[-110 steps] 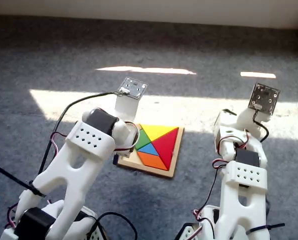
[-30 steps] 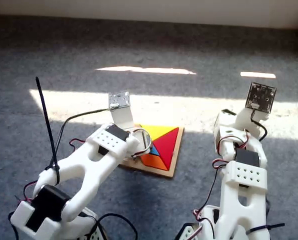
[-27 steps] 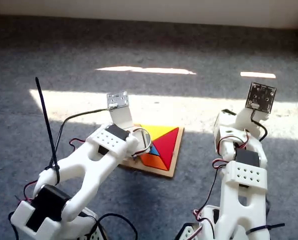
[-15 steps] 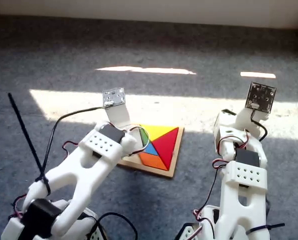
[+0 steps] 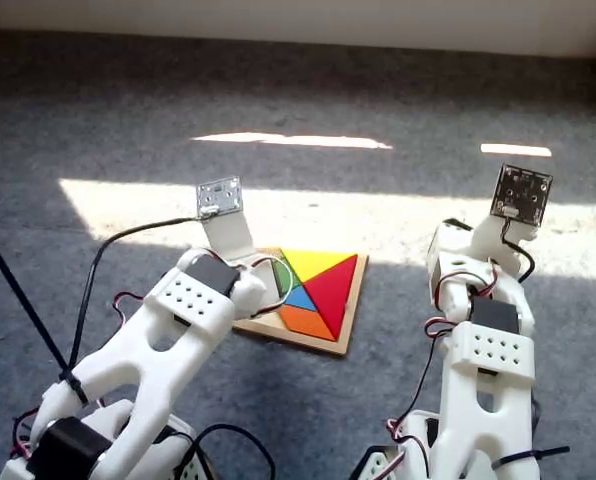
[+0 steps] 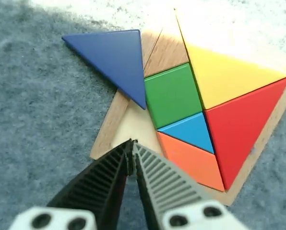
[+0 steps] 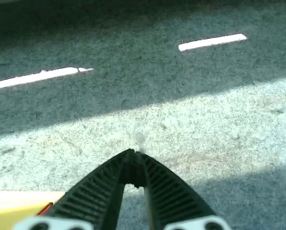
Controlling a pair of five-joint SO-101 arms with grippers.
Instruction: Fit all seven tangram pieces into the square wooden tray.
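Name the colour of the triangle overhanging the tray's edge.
The triangle is dark blue; left wrist view shows it best.

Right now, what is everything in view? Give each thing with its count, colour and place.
square wooden tray: one, pale wood, on the carpet
large yellow triangle: one, seated in tray
large red triangle: one, in tray, beside yellow
green square: one, in tray
small light-blue triangle: one, between green and orange
orange piece: one, along tray edge
large dark-blue triangle: one, across tray rim, partly on carpet
grey carpet: one, sunlit bands
left arm: one, white, jaws shut over tray
right arm: one, white, jaws shut over carpet
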